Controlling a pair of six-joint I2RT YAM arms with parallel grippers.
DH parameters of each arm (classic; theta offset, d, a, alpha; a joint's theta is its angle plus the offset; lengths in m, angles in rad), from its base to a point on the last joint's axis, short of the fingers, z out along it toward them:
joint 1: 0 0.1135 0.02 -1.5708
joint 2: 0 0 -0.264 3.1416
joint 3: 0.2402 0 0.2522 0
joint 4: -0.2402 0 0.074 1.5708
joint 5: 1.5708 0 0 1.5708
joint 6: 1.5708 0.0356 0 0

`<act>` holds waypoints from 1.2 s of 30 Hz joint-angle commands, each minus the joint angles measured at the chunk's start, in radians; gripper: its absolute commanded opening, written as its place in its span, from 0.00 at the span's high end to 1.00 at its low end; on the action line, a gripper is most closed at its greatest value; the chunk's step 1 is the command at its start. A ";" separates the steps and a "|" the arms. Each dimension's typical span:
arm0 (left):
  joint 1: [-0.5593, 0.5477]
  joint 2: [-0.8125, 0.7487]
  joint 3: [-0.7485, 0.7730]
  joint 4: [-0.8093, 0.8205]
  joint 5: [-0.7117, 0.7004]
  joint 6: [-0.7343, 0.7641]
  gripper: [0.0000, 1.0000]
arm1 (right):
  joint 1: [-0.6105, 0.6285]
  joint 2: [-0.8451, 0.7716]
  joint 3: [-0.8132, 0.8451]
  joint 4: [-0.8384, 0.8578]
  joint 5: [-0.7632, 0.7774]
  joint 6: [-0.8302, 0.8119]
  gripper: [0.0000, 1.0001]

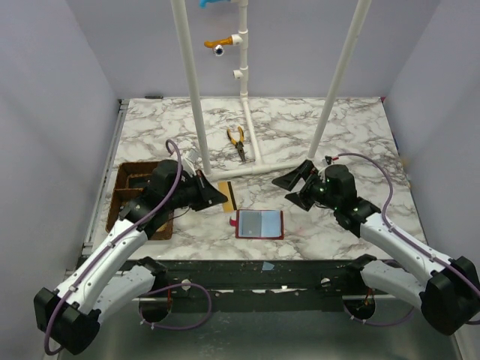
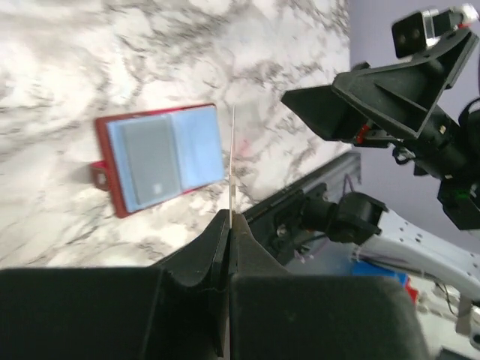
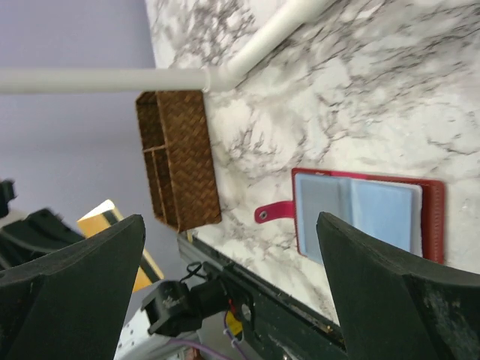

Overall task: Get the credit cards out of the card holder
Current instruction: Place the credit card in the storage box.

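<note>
The red card holder (image 1: 259,223) lies open and flat near the table's front edge, its pale blue-grey panels facing up. It also shows in the left wrist view (image 2: 161,157) and the right wrist view (image 3: 367,214). My left gripper (image 1: 223,196) is shut on a thin yellow card (image 1: 229,196), held on edge just left of the holder and above the table. In the left wrist view the card (image 2: 233,161) stands edge-on out of the closed fingers (image 2: 229,216). My right gripper (image 1: 292,187) is open and empty, hovering above and right of the holder; its jaws stand wide apart (image 3: 231,219).
A brown woven compartment tray (image 1: 131,196) sits at the left edge, partly under my left arm, and also shows in the right wrist view (image 3: 180,157). Yellow-handled pliers (image 1: 238,142) lie at the back middle. White pipe frame legs (image 1: 193,82) stand on the table behind both grippers.
</note>
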 commanded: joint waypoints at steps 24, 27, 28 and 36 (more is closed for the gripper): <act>0.468 0.125 0.294 -0.661 -0.425 0.258 1.00 | -0.004 0.219 0.146 -0.222 0.615 0.147 0.00; 0.503 0.148 0.270 -0.669 -0.501 0.236 1.00 | -0.005 0.287 0.204 -0.227 0.631 0.116 0.00; 0.509 0.149 0.259 -0.666 -0.523 0.230 1.00 | -0.005 0.304 0.217 -0.227 0.627 0.118 0.00; 0.567 0.167 0.173 -0.676 -0.608 0.217 1.00 | -0.027 0.381 0.259 -0.212 0.593 0.101 0.00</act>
